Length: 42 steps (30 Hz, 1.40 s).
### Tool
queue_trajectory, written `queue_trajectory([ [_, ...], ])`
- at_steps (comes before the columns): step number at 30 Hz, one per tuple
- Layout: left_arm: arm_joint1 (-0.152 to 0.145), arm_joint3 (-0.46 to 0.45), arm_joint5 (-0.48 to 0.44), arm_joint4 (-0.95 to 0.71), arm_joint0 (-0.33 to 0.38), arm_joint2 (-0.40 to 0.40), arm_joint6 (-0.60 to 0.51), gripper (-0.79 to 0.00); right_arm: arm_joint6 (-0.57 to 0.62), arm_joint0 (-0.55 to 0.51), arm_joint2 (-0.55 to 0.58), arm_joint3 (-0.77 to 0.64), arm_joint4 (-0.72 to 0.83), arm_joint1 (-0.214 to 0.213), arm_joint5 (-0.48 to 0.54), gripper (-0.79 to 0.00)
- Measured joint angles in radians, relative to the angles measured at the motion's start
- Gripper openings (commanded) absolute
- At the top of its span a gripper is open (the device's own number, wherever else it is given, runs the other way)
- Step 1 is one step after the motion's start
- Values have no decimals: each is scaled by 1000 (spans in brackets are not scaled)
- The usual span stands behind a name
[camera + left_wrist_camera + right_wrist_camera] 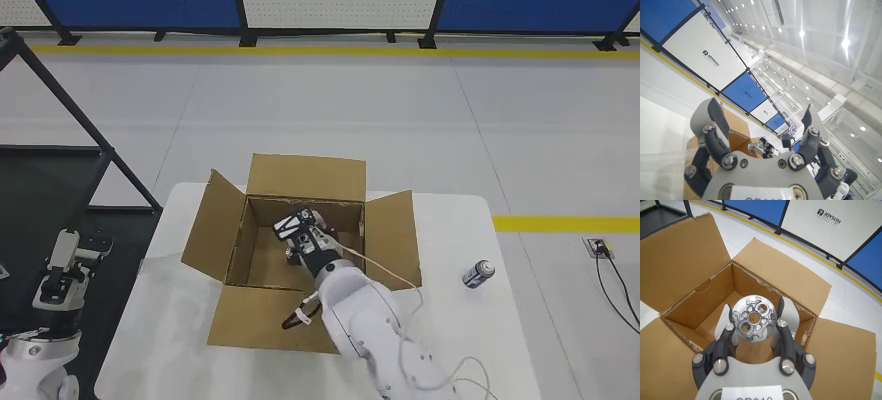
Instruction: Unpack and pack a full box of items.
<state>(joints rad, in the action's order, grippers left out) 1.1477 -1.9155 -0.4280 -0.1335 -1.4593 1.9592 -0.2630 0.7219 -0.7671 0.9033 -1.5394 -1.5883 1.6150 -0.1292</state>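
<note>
1. Right wrist view: a round grey metal disc point(763, 324) with a centre hole and two smaller holes sits face-on between the fingers of the right gripper point(755, 306), which is clamped on its rim from both sides.
2. The disc hangs over the opening of the cardboard box point(757, 275), facing the camera, with the brown inner walls and floor behind it. How far it sits below the rim cannot be told.
3. All four flaps of the box are folded outward. In the top view the right arm comes in over the near flap, its wrist inside the outline of the opening.
4. The box stands on the white table point(450, 330), towards its left half.
5. A small can point(479, 272) with a dark cap is on the table to the right of the box, well apart from it.
6. The left gripper point(761, 106) is beyond the table's left edge, pointed upward, its fingers spread wide with nothing between them.
</note>
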Motion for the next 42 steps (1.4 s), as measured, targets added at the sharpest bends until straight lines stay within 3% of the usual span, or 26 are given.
queue_trajectory([
  [8, 0, 0, 0, 0, 0, 0, 0, 0, 66, 157, -43, 269, 62, 50, -81, -785],
  [23, 0, 0, 0, 0, 0, 0, 0, 0, 54, 155, -16, 309, 90, 56, -102, -785],
  [40, 0, 0, 0, 0, 0, 0, 0, 0, -17, 416, -91, 865, 297, 188, -192, -785],
  [41, 0, 0, 0, 0, 0, 0, 0, 0, -24, 424, -95, 887, 304, 194, -194, -730],
  [42, 0, 0, 0, 0, 0, 0, 0, 0, -32, 435, -98, 914, 312, 203, -195, -613],
])
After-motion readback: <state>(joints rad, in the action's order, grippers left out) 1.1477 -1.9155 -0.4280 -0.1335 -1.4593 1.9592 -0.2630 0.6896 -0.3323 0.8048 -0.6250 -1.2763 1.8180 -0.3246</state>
